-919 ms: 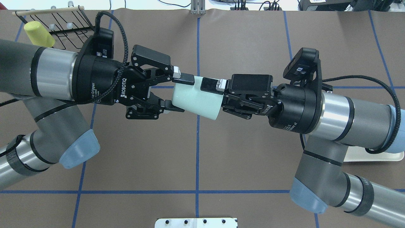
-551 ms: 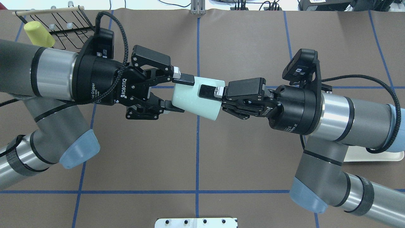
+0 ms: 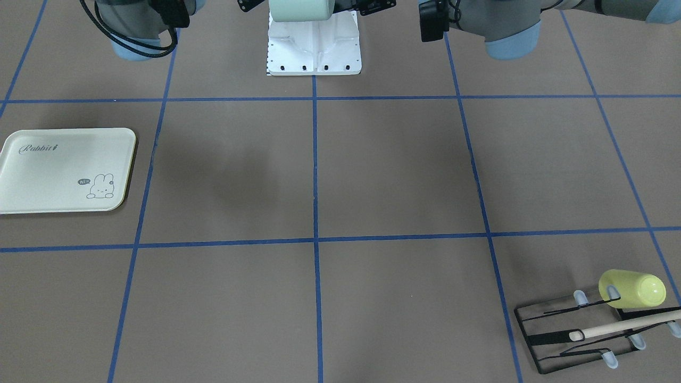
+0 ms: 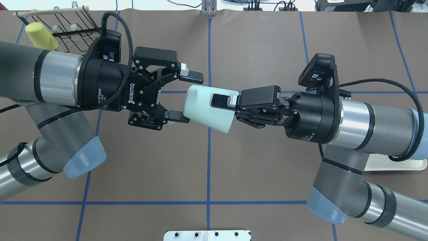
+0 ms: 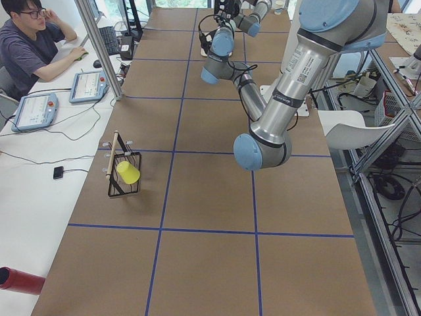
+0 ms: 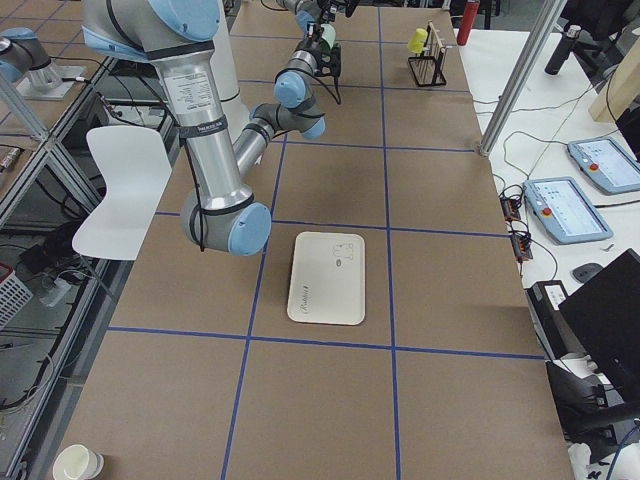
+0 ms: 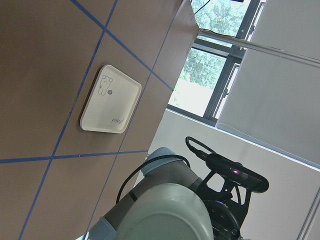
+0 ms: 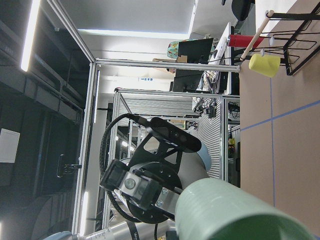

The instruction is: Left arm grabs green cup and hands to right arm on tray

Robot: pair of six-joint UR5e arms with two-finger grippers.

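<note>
The green cup lies on its side in mid-air over the table's middle, base toward my left arm. My right gripper is shut on its rim end, with one finger lying along the cup's outside. My left gripper is open, its fingers spread either side of the cup's base and apart from it. In the front-facing view the cup shows at the top edge. The tray lies flat on the table on my right side, partly under my right arm.
A black wire rack with a yellow-green cup on it stands at the far left corner. The white robot base plate is at the near edge. A person sits at a side desk.
My left gripper has opened and let go of the green cup. The right gripper now holds it alone, and the cup has shifted slightly toward the right arm.
</note>
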